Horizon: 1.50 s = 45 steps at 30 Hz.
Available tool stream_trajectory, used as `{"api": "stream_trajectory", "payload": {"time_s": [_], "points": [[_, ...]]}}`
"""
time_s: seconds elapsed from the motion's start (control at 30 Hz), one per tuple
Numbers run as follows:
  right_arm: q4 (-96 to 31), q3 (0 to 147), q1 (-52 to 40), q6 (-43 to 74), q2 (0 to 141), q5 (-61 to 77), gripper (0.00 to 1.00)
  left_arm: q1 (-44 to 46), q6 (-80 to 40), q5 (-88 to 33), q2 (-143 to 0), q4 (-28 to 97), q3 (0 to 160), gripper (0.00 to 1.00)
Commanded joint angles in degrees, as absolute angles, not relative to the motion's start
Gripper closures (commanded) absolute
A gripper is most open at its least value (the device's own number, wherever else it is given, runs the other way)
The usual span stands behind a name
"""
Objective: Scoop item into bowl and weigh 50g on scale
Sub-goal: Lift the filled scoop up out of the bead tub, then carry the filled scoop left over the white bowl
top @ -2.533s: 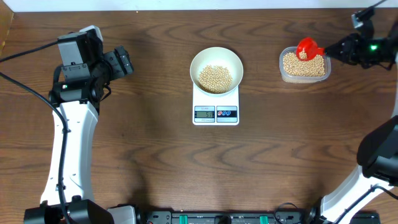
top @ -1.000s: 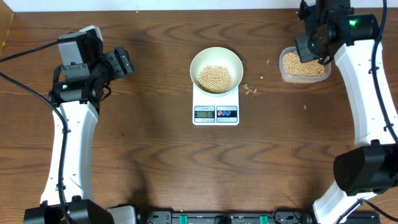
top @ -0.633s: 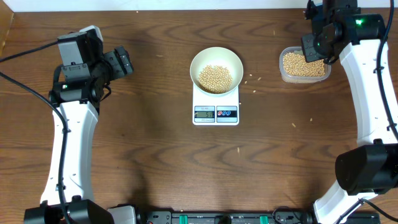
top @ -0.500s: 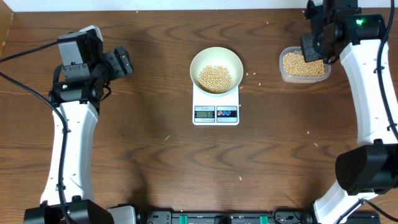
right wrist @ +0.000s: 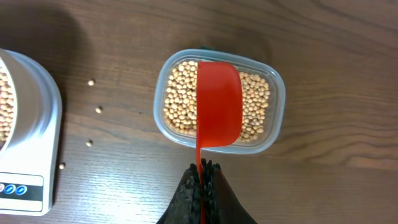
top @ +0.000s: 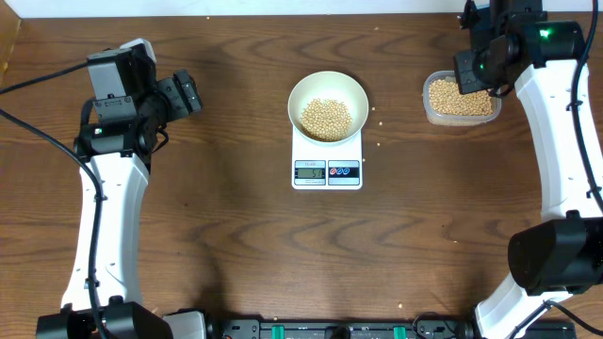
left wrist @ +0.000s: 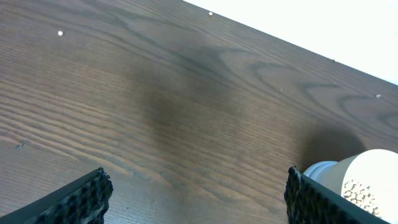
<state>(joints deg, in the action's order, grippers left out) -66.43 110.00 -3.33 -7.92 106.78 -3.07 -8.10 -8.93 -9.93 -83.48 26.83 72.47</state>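
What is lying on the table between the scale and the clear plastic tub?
A few loose beans lie on the table between scale and tub; the right wrist view shows them best.

Sitting upright on small white scale (top: pixel 327 153), front facing near, mid-scene: round white bowl (top: pixel 298 89), part-filled with pale-tan beans (top: pixel 325 117); few strays lying just right.

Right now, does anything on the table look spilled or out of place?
Yes: a few loose beans lie scattered on the bare wood between the scale and the tub, outside any container.
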Motion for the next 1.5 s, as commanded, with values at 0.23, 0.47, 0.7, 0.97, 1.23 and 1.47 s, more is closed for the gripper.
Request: {"api": "stream_trajectory", "payload": {"time_s": [0.23, 0.47, 0.7, 0.97, 1.23, 1.47], "points": [[-66.35, 110.67, -2.94, -6.20, 106.52, -0.86, 0.99, -8.23, -8.14, -9.37, -83.37, 27.00, 72.99, 0.09], [-66.15, 110.67, -2.90, -6.00, 106.52, 0.45, 0.99, -8.23, -8.16, -9.37, -83.37, 27.00, 72.99, 0.09], [-65.69, 110.67, -2.87, -6.02, 106.52, 1.08, 0.99, -8.23, -8.16, -9.39, -83.37, 27.00, 72.99, 0.09], [-52.77, 110.67, -5.32, -2.87, 107.35, 22.24, 0.99, -8.23, -8.16, -9.39, -83.37, 27.00, 72.99, 0.09], [-47.07, 110.67, -14.04, -0.89, 113.14, 28.01, 0.99, -8.23, -8.16, -9.39, -83.37, 26.98, 72.99, 0.10], [-46.15, 110.67, -17.30, -0.89, 114.17, 28.01, 0.99, -8.23, -8.14, -9.37, -83.37, 27.00, 72.99, 0.09]]}}
